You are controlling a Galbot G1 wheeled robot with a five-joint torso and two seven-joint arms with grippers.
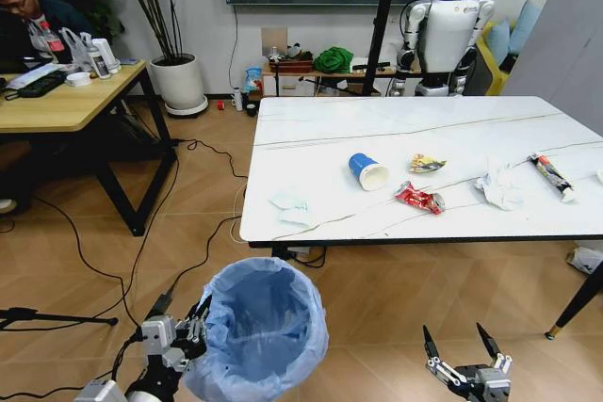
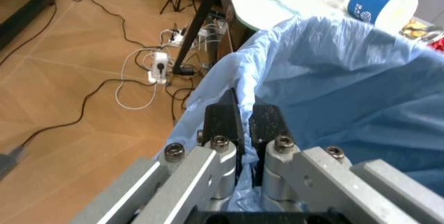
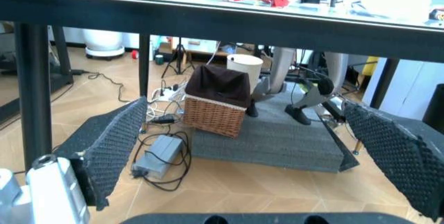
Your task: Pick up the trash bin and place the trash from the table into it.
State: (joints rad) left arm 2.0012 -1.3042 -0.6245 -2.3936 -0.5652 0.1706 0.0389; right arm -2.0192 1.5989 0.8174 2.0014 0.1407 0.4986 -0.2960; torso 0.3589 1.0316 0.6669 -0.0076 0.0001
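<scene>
1. The trash bin (image 1: 256, 327) is in hand: the left gripper (image 1: 193, 325) has its fingers (image 2: 223, 122) pinched on the rim, with the light-blue bag liner (image 2: 347, 78) caught between them. The bin hangs off the floor in front of the robot, just short of the tabletop's near edge and close to its near-left corner.
2. Judged from this, the first part of the task, picking up the bin, looks done. The second part has not begun: every piece of trash in view lies on the tabletop (image 1: 311, 129).
3. What is left, along the near half of the tabletop:
   - a crumpled tissue (image 1: 289, 202) near the left edge;
   - the blue paper cup (image 1: 367, 171) on its side, white inside showing;
   - a yellow wrapper (image 1: 426, 164) just beyond a crushed red can (image 1: 418, 198);
   - a second white tissue (image 1: 497, 187);
   - the red-black tube (image 1: 550, 176) towards the right edge.
4. Containers: as far as the head view shows, the bin's bag holds nothing; the lowest part of the bag is in shadow. The cup looks empty as well.
5. The right gripper (image 1: 462, 345) waits low, in front of the near edge and below tabletop height, its fingers (image 3: 111, 141) spread wide with nothing between them.
</scene>
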